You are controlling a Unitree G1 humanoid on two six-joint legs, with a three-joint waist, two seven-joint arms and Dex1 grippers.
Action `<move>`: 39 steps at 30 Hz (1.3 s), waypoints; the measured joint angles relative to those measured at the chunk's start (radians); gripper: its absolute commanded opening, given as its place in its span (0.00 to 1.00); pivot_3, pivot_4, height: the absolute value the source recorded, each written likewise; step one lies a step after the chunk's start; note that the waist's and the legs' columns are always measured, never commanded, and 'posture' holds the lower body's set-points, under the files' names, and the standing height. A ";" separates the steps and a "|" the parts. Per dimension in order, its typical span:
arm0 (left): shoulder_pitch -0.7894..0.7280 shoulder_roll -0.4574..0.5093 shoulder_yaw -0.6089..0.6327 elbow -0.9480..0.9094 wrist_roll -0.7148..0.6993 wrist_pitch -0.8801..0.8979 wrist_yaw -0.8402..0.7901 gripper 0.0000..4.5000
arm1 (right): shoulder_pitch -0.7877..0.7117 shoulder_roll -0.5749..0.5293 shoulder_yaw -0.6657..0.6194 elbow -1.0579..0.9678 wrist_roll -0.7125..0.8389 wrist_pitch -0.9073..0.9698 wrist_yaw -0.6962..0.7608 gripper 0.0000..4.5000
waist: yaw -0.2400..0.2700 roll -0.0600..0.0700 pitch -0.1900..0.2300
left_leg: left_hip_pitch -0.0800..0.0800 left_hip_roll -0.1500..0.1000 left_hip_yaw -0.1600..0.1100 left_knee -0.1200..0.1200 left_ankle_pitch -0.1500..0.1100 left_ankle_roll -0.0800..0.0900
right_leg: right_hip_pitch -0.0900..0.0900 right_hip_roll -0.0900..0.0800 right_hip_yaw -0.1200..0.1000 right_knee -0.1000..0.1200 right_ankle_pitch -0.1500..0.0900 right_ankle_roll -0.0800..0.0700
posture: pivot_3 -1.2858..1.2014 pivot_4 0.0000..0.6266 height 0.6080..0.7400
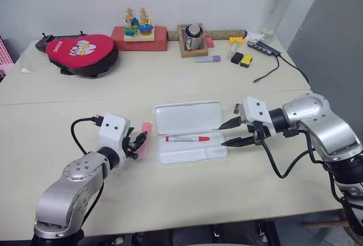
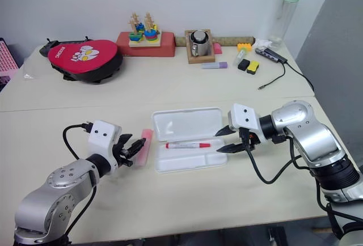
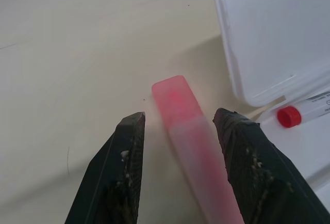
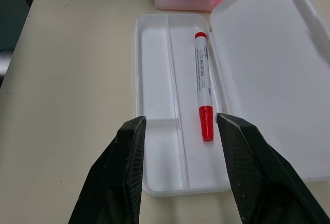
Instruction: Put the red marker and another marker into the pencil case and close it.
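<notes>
We start at our left gripper (image 1: 138, 142), which hangs low over the table (image 1: 68, 104) with its two black fingers (image 3: 124, 172) partly apart. The pink highlighter (image 3: 193, 141) lies flat on the table right between those fingers. The fingers sit on each side of it, and we see a little gap on both sides, so nothing is held yet. Just past the highlighter, on the far side from our left gripper, is the white pencil case (image 1: 190, 132). It lies open, with its lid flat on the table behind the tray. The red marker (image 1: 187, 139) lies inside the tray, in the long slot next to the lid, with its red cap pointing toward our right gripper (image 1: 231, 133). That gripper floats just beside the end of the case, pointing across at it. Its fingers (image 4: 118, 177) are partly apart too, and they hold nothing. Looking along them, we see the tray and the red marker just ahead.
</notes>
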 measured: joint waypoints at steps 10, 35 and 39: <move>0.005 -0.054 -0.021 0.033 0.013 0.000 0.017 0.51 | 0.000 0.000 0.000 0.000 0.000 0.000 0.000 0.50 | 0.000 0.000 0.000 | 0.000 0.000 0.000 0.000 0.000 0.000 | 0.000 0.000 0.000 0.000 0.000 0.000 | 0.52 0.24 1.00; -0.026 -0.110 0.003 0.075 0.022 0.127 0.060 0.26 | 0.000 0.001 0.000 0.000 0.000 0.007 -0.012 0.50 | -0.003 0.000 0.000 | 0.010 0.000 0.001 -0.002 0.000 0.000 | 0.007 0.000 0.001 0.000 -0.003 0.004 | 0.52 0.24 1.00; -0.026 -0.110 0.004 0.076 0.022 0.128 0.060 0.26 | 0.000 0.001 0.000 0.000 0.000 0.009 -0.013 0.50 | -0.003 0.000 0.000 | 0.009 0.000 0.001 -0.002 0.000 0.000 | 0.007 0.000 0.001 -0.001 -0.003 0.004 | 0.52 0.24 1.00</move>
